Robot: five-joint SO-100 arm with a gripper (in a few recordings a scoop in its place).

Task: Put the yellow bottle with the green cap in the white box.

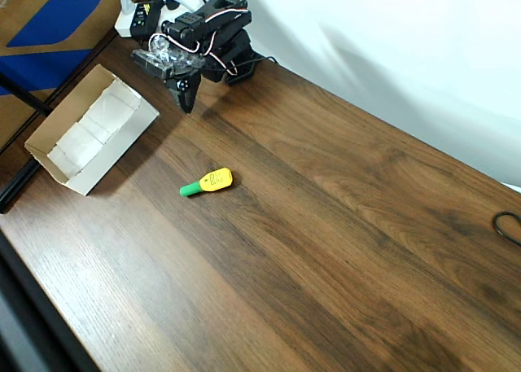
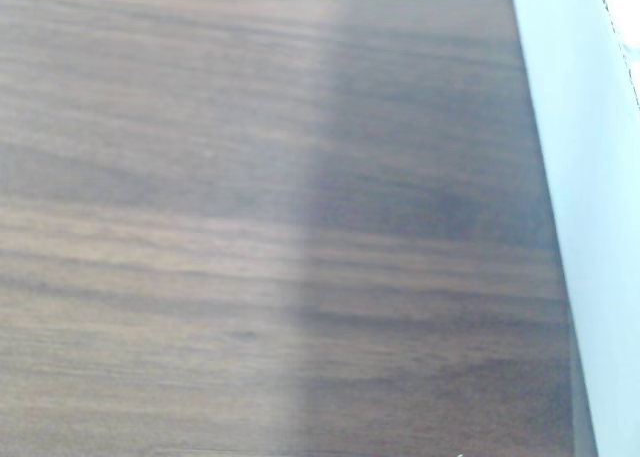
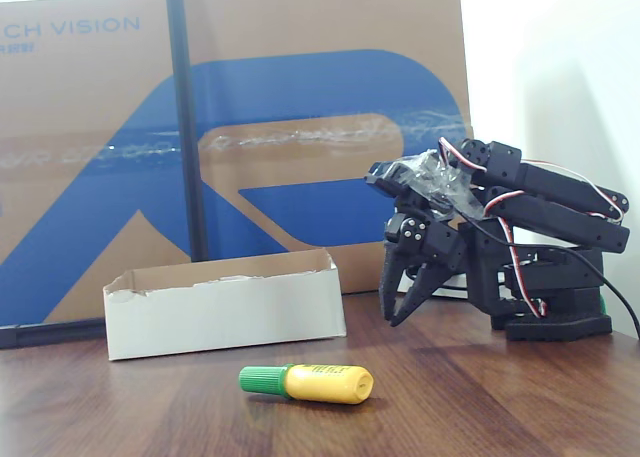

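Dark wooden worktop [image 1: 342, 225] with the yellow bottle [image 1: 207, 181] lying untouched at its centre, the white box [image 1: 89, 128] at ten o'clock, and the claw [image 3: 400, 302], fully shut and holding nothing, parked at twelve: nothing done yet.

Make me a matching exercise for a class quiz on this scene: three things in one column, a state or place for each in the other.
Things:
1. yellow bottle with the green cap
2. white box
3. hand

States:
a. raised off the table, holding nothing
b. lying on its side on the wood
c. standing open near the table's edge

Pairs: 1-b, 2-c, 3-a
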